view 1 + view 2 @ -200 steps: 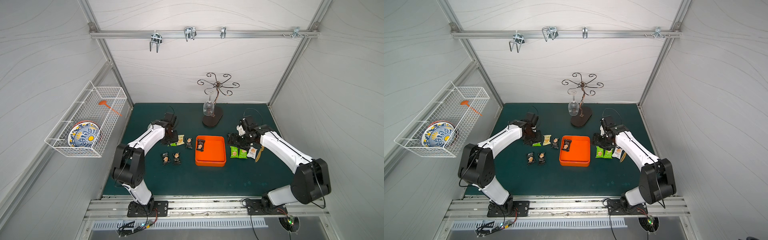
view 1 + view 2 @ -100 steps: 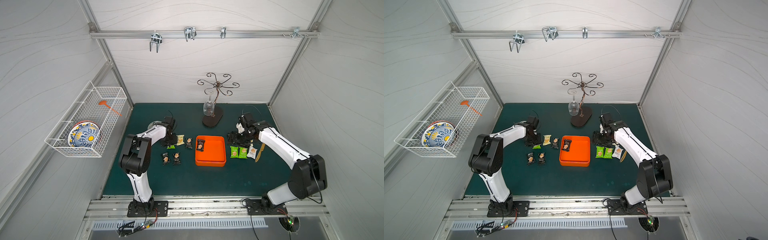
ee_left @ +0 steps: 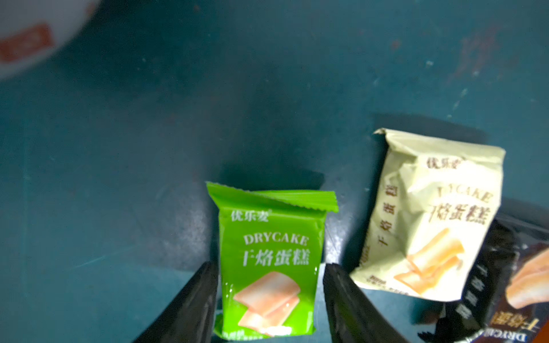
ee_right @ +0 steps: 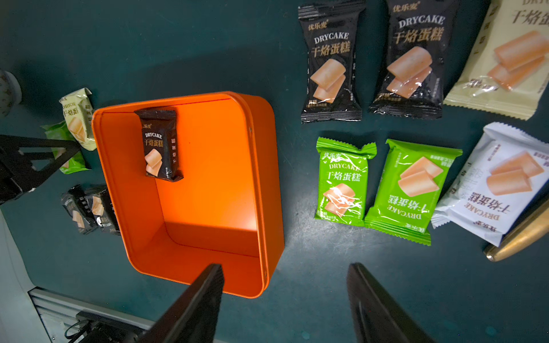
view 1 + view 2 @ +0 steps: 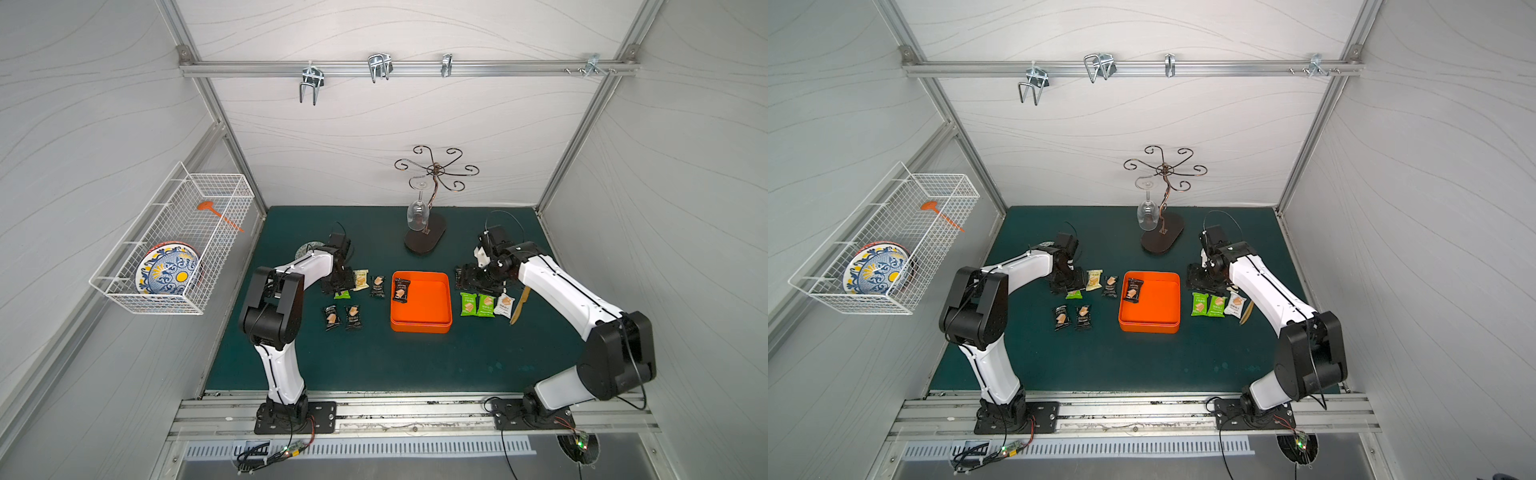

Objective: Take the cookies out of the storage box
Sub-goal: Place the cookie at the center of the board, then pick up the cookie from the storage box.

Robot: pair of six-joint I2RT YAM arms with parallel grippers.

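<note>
**A:** Box (image 5: 430, 328) status?

**B:** One black packet (image 4: 160, 145) in it, leaning on the wall on the left arm's side, back corner, top seal near the rim. The rest are out on the mat (image 5: 415, 361).

**A:** Grippers?

**B:** Right gripper (image 4: 285, 265) is wide and empty, by the box's edge. Left gripper (image 3: 271, 265) straddles a green packet (image 3: 267, 225) on the mat, jaws right at its edges. Can't tell if it pinches.

**A:** Handling?

**B:** Looks light. Slick, crinkly film, probably a brittle biscuit inside. I'd pinch mid-body across the narrow width, gently. The crimped seal likely folds and slips. The wall crowds one side.
</note>
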